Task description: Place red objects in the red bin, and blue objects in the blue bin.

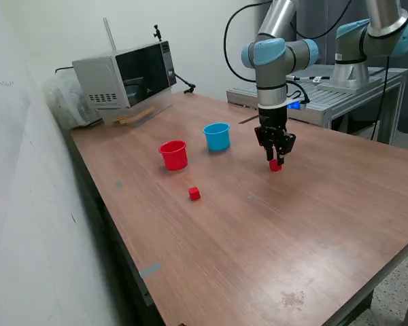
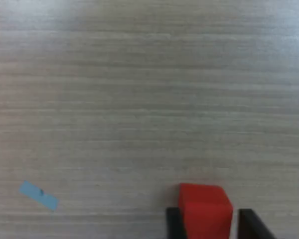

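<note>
My gripper [image 1: 277, 161] is down at the table to the exterior view's right of the blue bin [image 1: 217, 136], with its fingers on either side of a small red cube [image 1: 275, 166]. The wrist view has that red cube [image 2: 205, 208] between the two dark fingertips [image 2: 173, 223] of the gripper [image 2: 209, 221]. One finger is against the cube and a thin gap shows at the other. A second red cube [image 1: 194, 193] lies on the wood in front of the red bin [image 1: 173, 154]. The blue objects are in view.
A microwave [image 1: 126, 73] stands at the table's far corner by the wall. A second robot base sits on a metal bench [image 1: 347, 95] behind the table. Small blue tape marks [image 2: 38, 195] are stuck on the wooden top.
</note>
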Tool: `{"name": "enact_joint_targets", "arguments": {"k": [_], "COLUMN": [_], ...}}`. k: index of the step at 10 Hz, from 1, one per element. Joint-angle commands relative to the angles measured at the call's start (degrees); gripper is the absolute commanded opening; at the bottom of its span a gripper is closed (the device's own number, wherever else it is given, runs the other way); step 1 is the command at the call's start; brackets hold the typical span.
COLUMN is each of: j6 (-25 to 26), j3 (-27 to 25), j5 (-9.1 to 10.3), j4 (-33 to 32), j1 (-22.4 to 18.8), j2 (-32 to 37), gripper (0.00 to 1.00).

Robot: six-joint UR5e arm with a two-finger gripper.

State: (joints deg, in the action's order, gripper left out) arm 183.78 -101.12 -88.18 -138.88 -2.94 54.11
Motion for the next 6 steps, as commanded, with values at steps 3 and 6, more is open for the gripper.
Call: {"name": "enact_joint_targets", "arguments": {"k": [3, 6], "j6": [0.0, -0.2], "j3": [-0.4, 0.0], "j5": [0.11, -0.15], "j4": [-0.2, -0.1], "j1": [0.7, 1.4], "j2": [-0.1, -0.1], "gripper": [0.0, 0.0]}}
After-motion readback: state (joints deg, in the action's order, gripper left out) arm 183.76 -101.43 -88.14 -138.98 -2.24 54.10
